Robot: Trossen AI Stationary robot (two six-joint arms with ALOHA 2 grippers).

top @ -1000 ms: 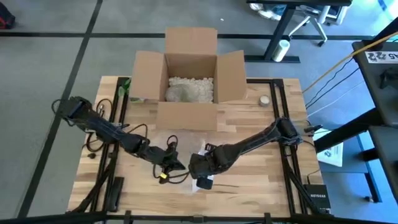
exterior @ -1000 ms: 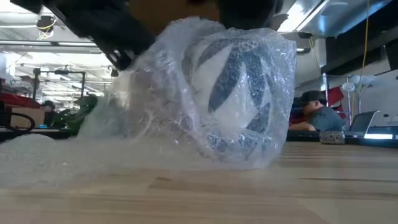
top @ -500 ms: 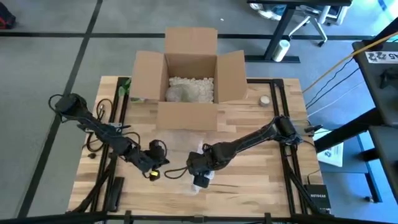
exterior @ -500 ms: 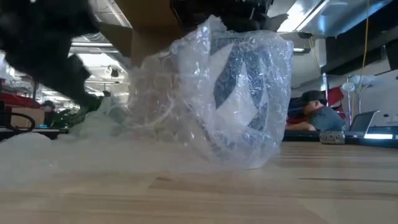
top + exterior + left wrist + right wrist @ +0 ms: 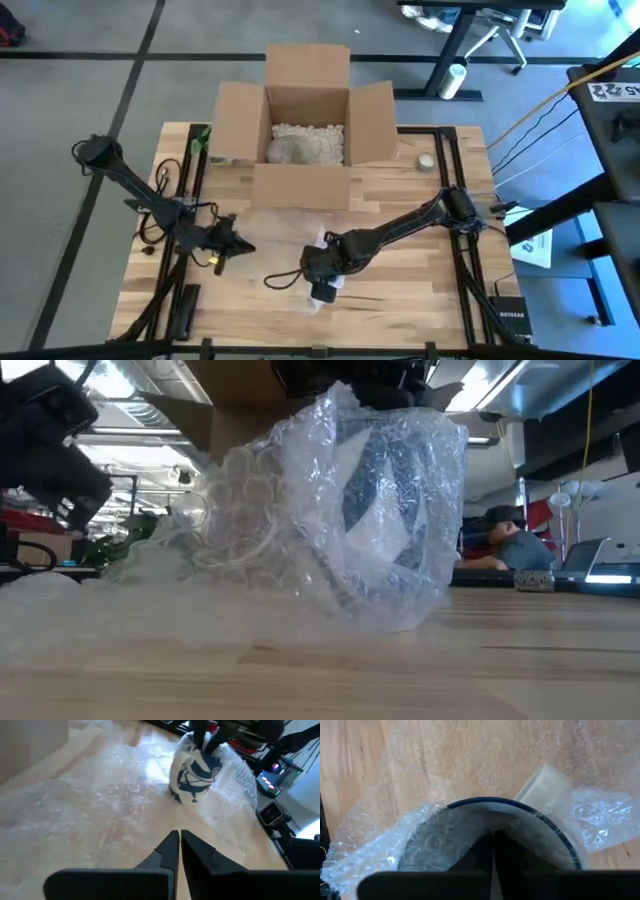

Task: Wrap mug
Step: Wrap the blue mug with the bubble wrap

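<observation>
here, the mug [image 5: 194,770] is standing near the middle of the table's front edge, white with dark blue markings, with bubble wrap [image 5: 300,530] only partly round it: the sheet is covering the side seen in the low view and trailing off across the wood toward the left edge, while the side the left wrist view is looking at is bare. the right gripper [image 5: 322,272] is coming down from above with its fingers pressed together inside the mug's mouth; whether it is pinning the wrap there or just steadying the cup is hard to tell. the left gripper [image 5: 176,851] is hanging just above the wood well off toward the left edge, its fingers nearly touching and holding nothing.

the risk is that the loose fold is sitting with nothing holding it, so it is likely to spring open and slide down the glazed side. any lift or twist by the right arm is liable to tip the mug or drag the whole sheet along. the cardboard box [image 5: 305,125] is waiting at the back edge.
</observation>
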